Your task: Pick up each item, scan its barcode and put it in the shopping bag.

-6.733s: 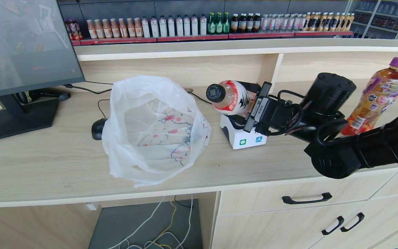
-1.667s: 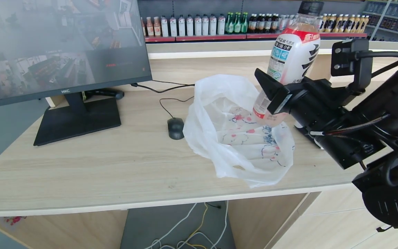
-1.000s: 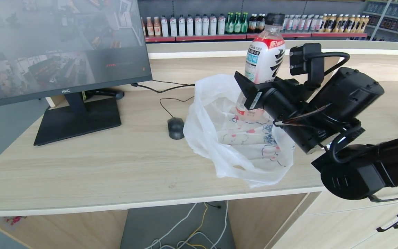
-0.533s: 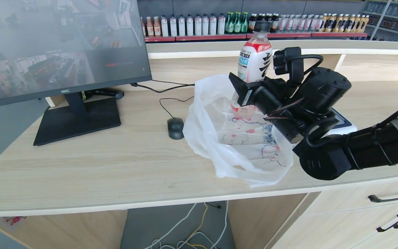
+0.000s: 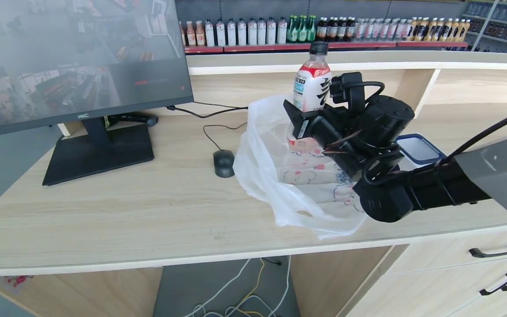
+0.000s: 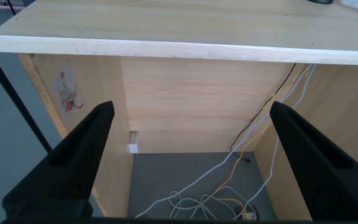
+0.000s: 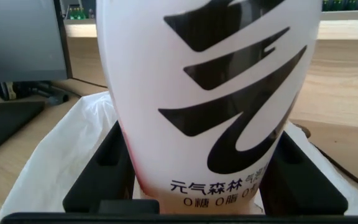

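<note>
Nearest the viewer, the front edge of the pale wooden surface (image 5: 104, 211) overhangs a recess holding loose cables (image 5: 236, 299). Drawers with black handles (image 5: 495, 252) lie to the right of the recess. The left hand (image 6: 191, 106) hangs below the edge of the surface, facing the recess. Its two fingers are spread wide with nothing between them.

On the surface stands the white shopping bag (image 5: 280, 176), its mouth open upward and a printed pattern visible on its inner wall. The right hand (image 5: 306, 127) is held over the far side of the bag's mouth. Its fingers pinch the lower body of the bottle (image 5: 310, 88) from both sides. The bottle is upright, black cap uppermost, with its base just inside the mouth of the bag.

A black mouse (image 5: 224, 163) lies just left of the bag. A white scanner (image 5: 418, 149) with a blue-rimmed top sits behind the right arm. Farther left stands a monitor (image 5: 73, 57) on a black base. Beyond the surface, a red shelf (image 5: 324, 28) carries a row of drinks.
</note>
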You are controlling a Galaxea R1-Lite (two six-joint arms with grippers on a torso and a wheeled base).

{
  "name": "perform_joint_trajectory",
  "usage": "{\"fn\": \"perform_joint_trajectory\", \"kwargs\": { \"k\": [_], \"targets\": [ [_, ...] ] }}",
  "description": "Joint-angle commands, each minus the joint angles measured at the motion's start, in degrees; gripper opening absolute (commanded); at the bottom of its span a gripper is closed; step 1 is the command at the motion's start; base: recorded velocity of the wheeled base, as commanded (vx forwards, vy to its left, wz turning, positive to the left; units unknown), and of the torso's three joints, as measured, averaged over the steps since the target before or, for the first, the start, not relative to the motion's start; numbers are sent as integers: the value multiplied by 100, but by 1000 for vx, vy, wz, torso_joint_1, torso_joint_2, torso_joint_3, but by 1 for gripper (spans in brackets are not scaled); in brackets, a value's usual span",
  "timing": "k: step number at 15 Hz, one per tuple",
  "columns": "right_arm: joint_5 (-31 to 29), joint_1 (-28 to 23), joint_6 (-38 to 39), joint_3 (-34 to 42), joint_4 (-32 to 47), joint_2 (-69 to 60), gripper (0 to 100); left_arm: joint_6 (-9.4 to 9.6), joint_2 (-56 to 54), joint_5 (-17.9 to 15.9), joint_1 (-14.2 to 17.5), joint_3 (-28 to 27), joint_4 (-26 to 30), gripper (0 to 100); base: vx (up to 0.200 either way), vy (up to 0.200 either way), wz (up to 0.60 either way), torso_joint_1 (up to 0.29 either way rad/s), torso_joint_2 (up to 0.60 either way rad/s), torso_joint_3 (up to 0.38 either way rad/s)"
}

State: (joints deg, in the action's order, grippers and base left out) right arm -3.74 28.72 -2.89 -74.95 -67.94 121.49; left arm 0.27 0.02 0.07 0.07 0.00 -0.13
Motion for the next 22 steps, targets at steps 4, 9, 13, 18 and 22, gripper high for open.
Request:
{"fn": "perform_joint_trajectory", "kwargs": {
  "k": [4, 9, 13, 18, 22],
  "targets": [
    [190, -227, -1, -178, 0, 296, 0, 0, -2, 1, 1, 0, -4, 100, 0, 0, 0, 0, 0, 0],
    [198, -200, 8, -398, 0, 542, 0, 0, -2, 1, 1, 0, -4, 100, 0, 0, 0, 0, 0, 0],
    [198, -156, -1, -538, -9, 692, 0, 0, -2, 1, 1, 0, -4, 100, 0, 0, 0, 0, 0, 0],
    [198, -139, -1, -512, -18, 753, 0, 0, -2, 1, 1, 0, -4, 100, 0, 0, 0, 0, 0, 0],
    [198, -130, -1, -494, -18, 806, 0, 0, -2, 1, 1, 0, -4, 100, 0, 0, 0, 0, 0, 0]
  ]
}}
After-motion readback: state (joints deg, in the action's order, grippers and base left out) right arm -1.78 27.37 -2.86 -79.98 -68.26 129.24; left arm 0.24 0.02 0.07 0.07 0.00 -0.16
